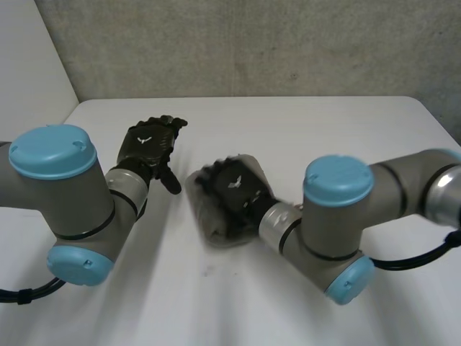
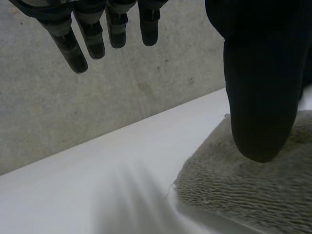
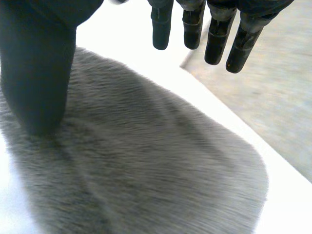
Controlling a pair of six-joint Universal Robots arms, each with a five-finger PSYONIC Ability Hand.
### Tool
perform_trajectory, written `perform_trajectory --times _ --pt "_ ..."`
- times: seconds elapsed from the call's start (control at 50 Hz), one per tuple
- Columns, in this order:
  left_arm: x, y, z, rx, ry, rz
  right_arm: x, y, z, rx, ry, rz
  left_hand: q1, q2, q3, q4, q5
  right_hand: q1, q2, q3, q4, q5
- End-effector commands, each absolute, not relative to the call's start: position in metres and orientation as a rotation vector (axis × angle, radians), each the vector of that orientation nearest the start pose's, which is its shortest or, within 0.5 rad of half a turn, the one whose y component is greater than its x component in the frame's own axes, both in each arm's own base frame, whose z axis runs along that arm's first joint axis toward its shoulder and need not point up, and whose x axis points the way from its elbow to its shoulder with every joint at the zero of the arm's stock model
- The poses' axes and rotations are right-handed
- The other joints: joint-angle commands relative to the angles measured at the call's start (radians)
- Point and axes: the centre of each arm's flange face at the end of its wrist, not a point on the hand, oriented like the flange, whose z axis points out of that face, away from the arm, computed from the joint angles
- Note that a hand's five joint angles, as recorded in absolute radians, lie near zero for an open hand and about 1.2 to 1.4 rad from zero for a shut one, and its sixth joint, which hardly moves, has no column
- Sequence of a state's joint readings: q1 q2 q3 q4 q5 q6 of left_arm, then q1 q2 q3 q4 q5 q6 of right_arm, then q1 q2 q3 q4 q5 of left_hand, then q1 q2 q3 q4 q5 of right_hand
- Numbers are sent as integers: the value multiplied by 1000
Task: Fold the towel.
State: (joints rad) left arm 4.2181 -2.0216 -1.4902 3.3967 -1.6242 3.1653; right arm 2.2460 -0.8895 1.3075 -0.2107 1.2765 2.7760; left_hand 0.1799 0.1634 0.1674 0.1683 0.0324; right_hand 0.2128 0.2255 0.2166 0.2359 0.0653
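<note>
The small grey towel (image 1: 210, 225) lies folded in the middle of the white counter (image 1: 310, 130). The right hand (image 1: 232, 189) is over it, its fingers (image 3: 161, 30) straight and a bit apart, holding nothing. The left hand (image 1: 150, 146) is just beside the towel, its fingers (image 2: 92, 41) straight and spread too.

The towel (image 1: 202, 215) is showing plain grey with a fine ribbed pile. Around the towel, the table (image 1: 302, 130) is showing plain white. The left hand (image 1: 148, 144) beside the towel and the right hand (image 1: 234, 189) on it are showing black, each wearing a small white mark. Beyond the towel, the wall (image 1: 252, 43) is showing mottled grey. The arms (image 1: 86, 194) are showing grey with light-blue caps (image 1: 52, 150).
</note>
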Motion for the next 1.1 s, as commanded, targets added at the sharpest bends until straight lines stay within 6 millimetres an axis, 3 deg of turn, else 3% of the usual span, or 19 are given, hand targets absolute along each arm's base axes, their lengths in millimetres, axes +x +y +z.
perform_trajectory --times 0.02,0.08,0.16,0.2,0.28,0.38,0.56,0.6,0.72,0.74,0.76,0.78,0.8,0.84,0.88,0.94,0.96,0.98,1.1 --pt "-304 -278 203 608 2509 -2283 355 -258 201 -753 1848 -1643 -5 11 7 6 -32 -38 -51 -42 -61 -65" --pt "-314 -274 206 602 2544 -2312 349 -265 202 -629 1863 -1549 1 18 14 13 -26 -38 -51 -42 -61 -65" --pt "-326 -269 184 630 2670 -2189 345 -270 194 -620 1896 -1495 -2 15 11 10 -29 -38 -51 -42 -61 -65" --pt "-327 -267 173 643 2717 -2112 339 -282 172 -617 1959 -1430 -2 15 11 10 -29 -38 -51 -42 -61 -65" --pt "-325 -266 142 648 2785 -1931 341 -290 154 -624 2004 -1376 -5 11 7 6 -32 -38 -51 -42 -61 -65" --pt "-322 -265 127 642 2790 -1865 340 -297 129 -682 2082 -1323 -5 11 7 6 -32 -38 -51 -42 -61 -65" --pt "-321 -265 126 650 2789 -1852 330 -308 120 -842 2139 -1437 -5 11 7 6 -32 -38 -51 -42 -61 -65" --pt "-321 -265 142 650 2762 -1907 326 -310 126 -832 2155 -1467 -5 11 7 6 -32 -38 -51 -42 -61 -65" --pt "-318 -264 187 613 2690 -2074 314 -308 187 -776 2080 -1640 -5 11 7 6 -32 -38 -51 -42 -61 -65" --pt "-316 -264 205 593 2659 -2134 311 -305 204 -758 2056 -1687 -5 11 7 6 -32 -38 -51 -42 -61 -65" --pt "-313 -261 226 570 2627 -2201 311 -305 204 -758 2056 -1688 -5 11 7 6 -32 -38 -51 -42 -61 -65" --pt "-313 -261 226 570 2627 -2201 306 -305 220 -730 2042 -1744 -5 11 7 6 -32 -38 -51 -42 -61 -65" --pt "-308 -256 248 556 2594 -2257 301 -304 237 -693 2028 -1805 -5 11 7 6 -32 -38 -51 -42 -61 -65" --pt "-303 -252 264 542 2571 -2292 295 -304 252 -646 2019 -1861 -5 11 7 6 -32 -38 -51 -42 -61 -65" --pt "-290 -243 297 504 2528 -2350 290 -302 267 -609 2007 -1916 -5 11 7 6 -32 -38 -51 -42 -61 -65" --pt "-285 -241 310 483 2506 -2373 281 -297 294 -559 1973 -2013 -5 11 7 6 -32 -38 -51 -42 -61 -65" --pt "-278 -239 326 455 2477 -2406 277 -293 307 -546 1952 -2052 -5 11 7 6 -32 -38 -51 -42 -61 -65" --pt "-271 -236 338 434 2457 -2424 277 -293 307 -546 1951 -2053 -5 11 7 6 -32 -38 -51 -42 -61 -65" --pt "-253 -232 359 379 2431 -2414 261 -279 340 -535 1926 -2138 -5 11 7 6 -32 -38 -51 -42 -61 -65"
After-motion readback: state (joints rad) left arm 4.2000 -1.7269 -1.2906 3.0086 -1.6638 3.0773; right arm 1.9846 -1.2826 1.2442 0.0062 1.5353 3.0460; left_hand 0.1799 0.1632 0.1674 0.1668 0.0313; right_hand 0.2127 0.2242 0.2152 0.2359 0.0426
